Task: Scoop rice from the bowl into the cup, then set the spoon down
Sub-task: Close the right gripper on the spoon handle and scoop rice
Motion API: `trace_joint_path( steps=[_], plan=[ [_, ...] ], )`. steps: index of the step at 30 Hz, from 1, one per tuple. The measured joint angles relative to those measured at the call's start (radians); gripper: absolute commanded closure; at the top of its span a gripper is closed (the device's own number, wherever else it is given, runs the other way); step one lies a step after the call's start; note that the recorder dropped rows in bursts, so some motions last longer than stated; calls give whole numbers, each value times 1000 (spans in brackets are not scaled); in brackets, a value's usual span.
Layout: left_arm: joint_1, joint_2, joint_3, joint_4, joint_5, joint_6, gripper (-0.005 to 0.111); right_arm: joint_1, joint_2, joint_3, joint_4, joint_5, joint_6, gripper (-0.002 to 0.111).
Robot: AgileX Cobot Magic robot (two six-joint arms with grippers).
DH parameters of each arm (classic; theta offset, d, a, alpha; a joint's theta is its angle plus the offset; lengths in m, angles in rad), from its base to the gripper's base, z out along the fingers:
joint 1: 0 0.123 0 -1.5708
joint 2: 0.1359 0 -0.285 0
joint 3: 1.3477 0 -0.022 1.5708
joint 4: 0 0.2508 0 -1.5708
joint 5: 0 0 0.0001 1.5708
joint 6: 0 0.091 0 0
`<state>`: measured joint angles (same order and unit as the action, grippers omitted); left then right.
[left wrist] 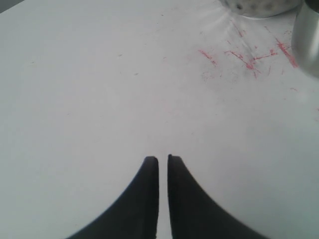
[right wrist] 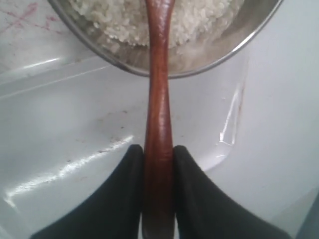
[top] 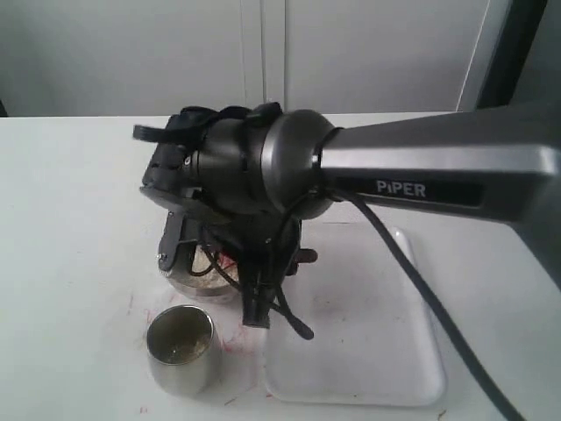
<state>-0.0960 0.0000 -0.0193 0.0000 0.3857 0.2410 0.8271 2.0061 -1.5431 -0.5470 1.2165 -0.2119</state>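
Observation:
My right gripper (right wrist: 158, 150) is shut on the dark reddish-brown wooden spoon (right wrist: 158, 99), pinching its handle between both fingers. The handle runs over the rim of the steel bowl (right wrist: 209, 67) into the rice (right wrist: 119, 20); the spoon's oval end is out of frame. In the exterior view my right arm (top: 421, 180) covers most of the bowl (top: 186, 279) and hides the gripper. The steel cup (top: 181, 347) stands upright just in front of the bowl. My left gripper (left wrist: 159, 158) is slightly open and holds nothing, low over bare table.
A white tray (top: 351, 351) lies to the right of the cup, and the bowl's right side overlaps its edge (right wrist: 75, 124). Red scratch marks (left wrist: 239, 55) stain the white table near the bowl and cup. The arm's black cables (top: 289, 316) hang over the tray.

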Motion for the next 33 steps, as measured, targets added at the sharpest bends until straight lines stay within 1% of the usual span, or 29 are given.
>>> trace_joint_path(
  steps=[5,9,13,19,28,33],
  plan=[
    [0,0,0,0,0,0,92,-74,-5,-11,165,0,0,108],
    [0,0,0,0,0,0,92,-130,-39,-11,250,0,-16,108],
    [0,0,0,0,0,0,92,-159,-90,-11,331,-21,-50,108],
    [0,0,0,0,0,0,92,-172,-122,8,386,-56,-68,108],
    [0,0,0,0,0,0,92,-178,-160,126,455,-183,-70,108],
    [0,0,0,0,0,0,92,-178,-207,143,464,-186,-70,108]
  ],
)
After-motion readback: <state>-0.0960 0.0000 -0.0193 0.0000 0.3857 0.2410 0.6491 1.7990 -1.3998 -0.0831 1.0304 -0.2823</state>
